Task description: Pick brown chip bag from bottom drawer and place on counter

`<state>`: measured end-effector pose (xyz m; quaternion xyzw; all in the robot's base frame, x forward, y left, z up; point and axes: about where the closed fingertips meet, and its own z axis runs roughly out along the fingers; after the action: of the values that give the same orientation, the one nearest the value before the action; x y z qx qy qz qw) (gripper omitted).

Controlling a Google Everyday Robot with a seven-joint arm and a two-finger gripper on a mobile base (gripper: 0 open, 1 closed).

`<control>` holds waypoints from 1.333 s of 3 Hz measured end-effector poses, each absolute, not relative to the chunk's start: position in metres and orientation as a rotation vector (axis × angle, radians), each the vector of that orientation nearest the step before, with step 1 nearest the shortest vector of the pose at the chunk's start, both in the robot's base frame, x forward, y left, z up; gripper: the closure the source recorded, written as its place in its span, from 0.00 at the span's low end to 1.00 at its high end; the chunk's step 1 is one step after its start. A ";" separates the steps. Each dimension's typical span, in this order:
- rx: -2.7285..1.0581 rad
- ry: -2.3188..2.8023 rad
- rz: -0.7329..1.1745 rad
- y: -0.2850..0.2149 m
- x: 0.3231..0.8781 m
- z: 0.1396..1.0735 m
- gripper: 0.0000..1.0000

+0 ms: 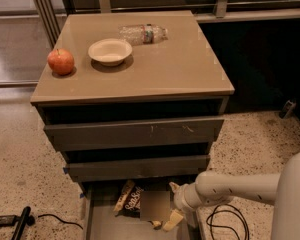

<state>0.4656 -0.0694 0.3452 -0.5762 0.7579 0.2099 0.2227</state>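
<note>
The brown chip bag (132,200) lies on the grey floor of the pulled-out bottom drawer (104,223), low in the camera view. My gripper (173,204) reaches in from the right on a white arm, right at the bag's right end. Its two cream fingers (172,220) stand apart, one above and one below, so it is open. A blurred patch hides the bag's right edge, and I cannot tell whether the fingers touch it. The tan counter (160,69) tops the cabinet.
On the counter are a red apple (60,61), a cream bowl (110,51) and a clear water bottle (142,33) lying on its side. Two grey drawers (135,132) above are slightly open. A black cable (225,224) and a black tool (20,223) lie on the floor.
</note>
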 end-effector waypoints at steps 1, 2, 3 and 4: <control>-1.586 2.098 0.606 -0.060 0.474 0.329 0.00; -1.574 2.103 0.618 -0.052 0.481 0.307 0.00; -1.544 2.092 0.623 -0.048 0.485 0.287 0.00; -1.489 2.059 0.640 -0.048 0.487 0.268 0.00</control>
<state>0.4869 -0.0477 0.2679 -0.5490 0.7593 0.2361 0.2575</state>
